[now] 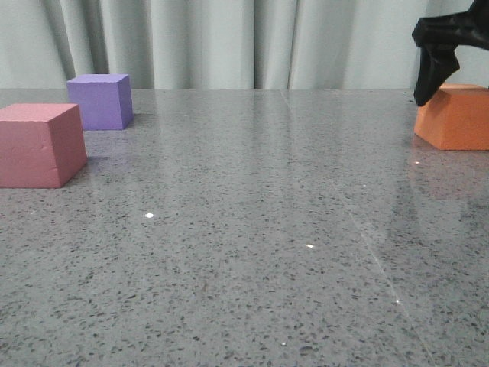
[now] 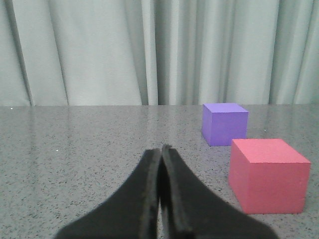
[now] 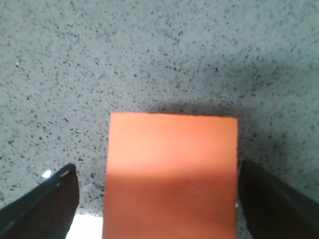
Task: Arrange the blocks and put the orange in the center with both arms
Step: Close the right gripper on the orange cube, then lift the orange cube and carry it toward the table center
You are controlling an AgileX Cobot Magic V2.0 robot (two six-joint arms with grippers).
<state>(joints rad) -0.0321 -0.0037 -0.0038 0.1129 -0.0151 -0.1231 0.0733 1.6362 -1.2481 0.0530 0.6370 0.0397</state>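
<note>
The orange cube [image 1: 458,118] rests on the speckled grey table at the far right. My right gripper [image 1: 428,88] hangs over its near-left top edge. In the right wrist view the gripper [image 3: 157,167] is open, its dark fingers [image 3: 55,199] on either side of the orange cube [image 3: 169,149] with table showing in the gaps. The pink-red cube [image 1: 38,145] sits at the far left, and the purple cube [image 1: 99,101] stands just behind it. My left gripper [image 2: 161,149] is shut and empty, low over the table, with the purple cube [image 2: 224,123] and pink-red cube [image 2: 266,174] off to one side.
A pale curtain [image 1: 229,42] hangs along the far edge of the table [image 1: 252,229]. A wide stretch of tabletop lies between the two left cubes and the orange cube. The orange cube stands near the right edge of the front view.
</note>
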